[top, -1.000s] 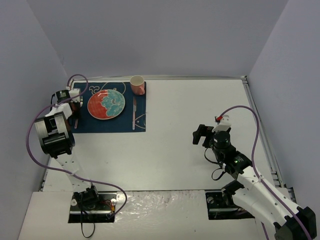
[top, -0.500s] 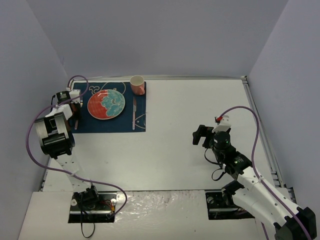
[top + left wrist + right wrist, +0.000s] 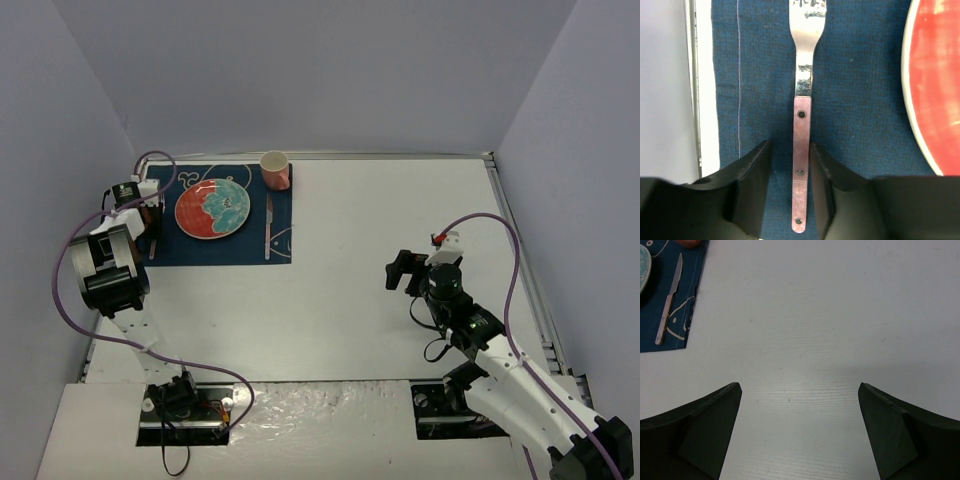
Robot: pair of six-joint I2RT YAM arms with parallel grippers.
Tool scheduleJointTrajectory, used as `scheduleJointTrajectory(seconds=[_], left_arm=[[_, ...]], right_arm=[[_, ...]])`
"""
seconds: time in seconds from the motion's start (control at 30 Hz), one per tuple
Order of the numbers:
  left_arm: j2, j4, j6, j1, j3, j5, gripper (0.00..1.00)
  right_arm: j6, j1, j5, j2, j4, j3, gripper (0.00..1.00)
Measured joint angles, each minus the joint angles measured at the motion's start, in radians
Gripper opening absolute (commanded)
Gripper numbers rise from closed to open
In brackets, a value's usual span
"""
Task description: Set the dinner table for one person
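Note:
The white dinner table carries a dark blue placemat at its far left. On the mat lie a red and teal plate, a knife to its right and a fork to its left. A pink cup stands at the mat's far right corner. My left gripper is low over the mat, slightly open, its fingers on either side of the fork's pink handle; a sliver of mat shows beside the left finger. My right gripper is wide open and empty over bare table.
The table's metal edge and the left wall run just beside the mat. The plate's rim is close on the fork's right. The knife and mat corner show at the top left of the right wrist view.

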Motion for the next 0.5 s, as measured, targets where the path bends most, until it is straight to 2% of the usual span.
scheduleJointTrajectory(seconds=[0.27,0.3,0.5], left_arm=[[-0.027,-0.016,-0.008,0.001,0.000,-0.019,0.72],[-0.037,-0.021,-0.011,0.001,0.000,-0.019,0.72],[-0.203,-0.028,-0.063,0.001,-0.013,0.005,0.87]], right_arm=[[0.000,0.000,0.000,-0.034,-0.001,0.000,1.00],[0.000,0.000,0.000,-0.040,-0.001,0.000,1.00],[-0.003,0.000,0.000,-0.078,-0.012,0.010,1.00]])
